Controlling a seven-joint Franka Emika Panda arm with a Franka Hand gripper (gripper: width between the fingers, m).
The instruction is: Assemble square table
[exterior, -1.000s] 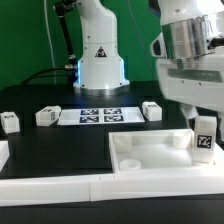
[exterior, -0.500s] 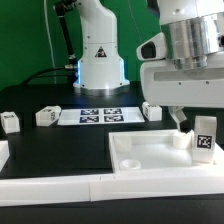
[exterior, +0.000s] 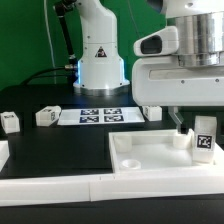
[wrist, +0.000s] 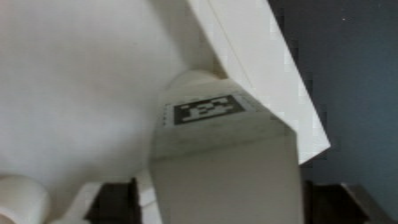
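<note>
The white square tabletop lies rim-up at the front on the exterior view's right. One tagged leg block stands upright in its right corner. My gripper hangs over this leg with a finger on each side of it, and it is open, not clamped. In the wrist view the same leg fills the space between my dark fingertips, with the tabletop's rim beyond. Three loose leg blocks lie behind the tabletop, the first, the second and the third.
The marker board lies flat in front of the robot base. White border bars run along the front and the exterior view's left edge. A small round boss stands inside the tabletop near the leg.
My hand has turned above the leg, and its body now reaches further to the exterior view's left. The leg and its tag have stayed in place.
</note>
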